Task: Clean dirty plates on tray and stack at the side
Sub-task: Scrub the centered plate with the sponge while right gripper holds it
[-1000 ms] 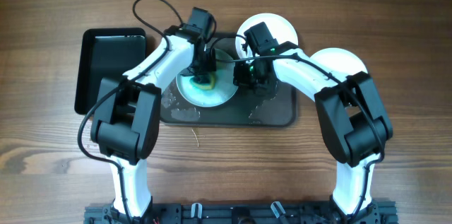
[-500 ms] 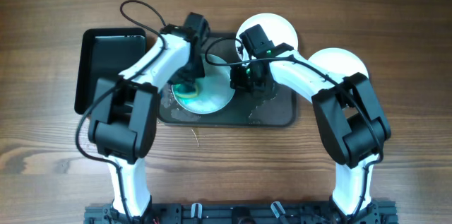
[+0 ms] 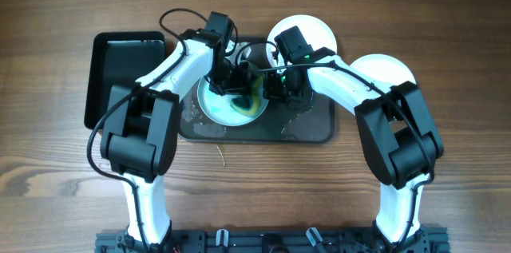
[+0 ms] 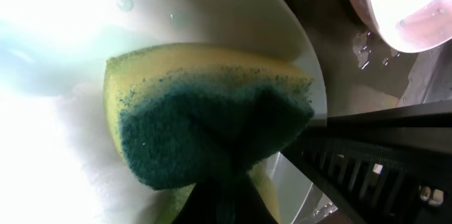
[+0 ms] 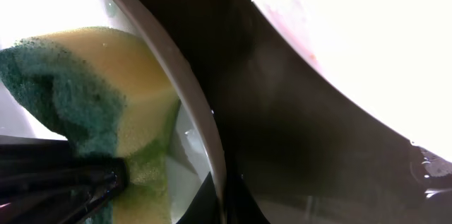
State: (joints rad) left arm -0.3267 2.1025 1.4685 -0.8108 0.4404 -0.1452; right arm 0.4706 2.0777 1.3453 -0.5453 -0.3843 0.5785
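Far left of bench (image 3: pixel 48 13): smaller black tray (image 3: pixel 120 77), glossy, deep-sided. Next right, on the tray (image 3: pixel 311 129): smeared plate (image 3: pixel 217 112), teal-green streak across its left half; wipe judged unfinished. Left hand (image 3: pixel 230 85) over that plate, pinched narrow on sponge (image 4: pixel 205 111), yellow foam and green scouring face both in view, resting on the plate's white surface. Right hand (image 3: pixel 278 85) at the plate's right rim; in wrist view, rim seen passing between the fingers, read as clamped on it to steady. Further right: upper white plate (image 3: pixel 323 36) partly over the tray's far edge, right white plate (image 3: pixel 387 65) on bare bench, both without visible smears, lying apart, not stacked. Estimate: two of three wiped, third mid-scrub. Left to do: finish it, lift it off, pile all three at the side.
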